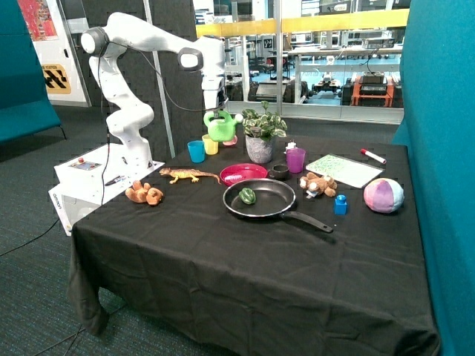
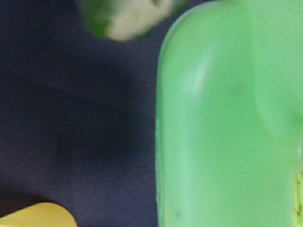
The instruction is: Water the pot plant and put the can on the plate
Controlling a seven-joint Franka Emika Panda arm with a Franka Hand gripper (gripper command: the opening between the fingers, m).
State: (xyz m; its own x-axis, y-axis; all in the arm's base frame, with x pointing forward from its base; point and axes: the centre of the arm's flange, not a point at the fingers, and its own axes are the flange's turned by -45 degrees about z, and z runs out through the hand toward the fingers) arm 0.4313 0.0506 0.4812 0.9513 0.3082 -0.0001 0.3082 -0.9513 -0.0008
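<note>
Counter (image 1: 223, 259), black-draped, fills the lower and middle frame of the outside view. White arm at upper left reaches down to the claw (image 1: 214, 110), which sits at the top of the can (image 1: 220, 126); its fingers are closed on the handle. Can: lime green, raised above the counter at upper centre, above the yellow cup (image 1: 211, 144) and just beside the pot plant (image 1: 261, 133), spout tip (image 1: 238, 118) pointing toward the leaves. In the wrist view the can (image 2: 227, 123) fills the right half of the frame, with a leaf (image 2: 128, 16) and the yellow cup's rim (image 2: 35, 216) at the edges. Pot plant: variegated leaves, grey pot, upright at centre. Plate (image 1: 242, 173): red-pink, lying in front of the pot plant, touching or just beside the black frying pan (image 1: 260, 199), nothing resting on it but a small pale item. Frying pan holds a green object (image 1: 248, 196). Blue cup (image 1: 196, 151) stands beside the yellow cup. Toy lizard (image 1: 188, 175) and brown soft toy (image 1: 144, 194) at centre left. Small dark bowl (image 1: 280, 171), purple cup (image 1: 295, 159), paper sheet (image 1: 344, 170) and ball (image 1: 383, 195) at centre right.
</note>
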